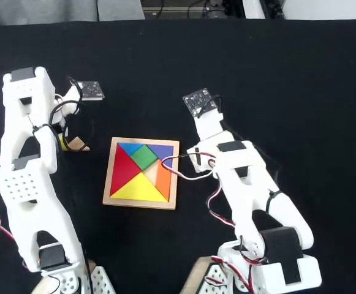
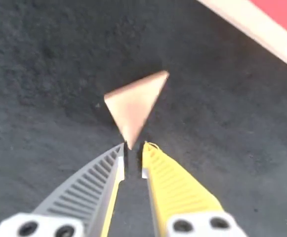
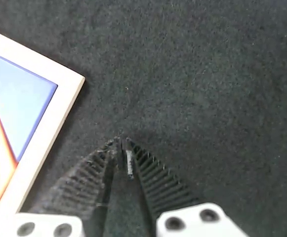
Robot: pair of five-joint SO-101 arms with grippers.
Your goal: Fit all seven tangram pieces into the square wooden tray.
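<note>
Grey-and-yellow left claw (image 2: 133,146) is at a corner of the small pale wooden triangle (image 2: 136,101) lying flat on the black tabletop (image 2: 44,74), near the square wooden tray (image 1: 108,177), while the right claw (image 3: 122,143) sits pressed together.

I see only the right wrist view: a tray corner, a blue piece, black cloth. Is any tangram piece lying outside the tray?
Observer: Yes, one pale triangle lies on the cloth, left of the tray.
Operator: Which arm is close to it?
Observer: The left pincer is right at one corner of it.
Operator: Is there a free place inside?
Observer: A pale triangular patch near the tray's middle looks unfilled.
</note>
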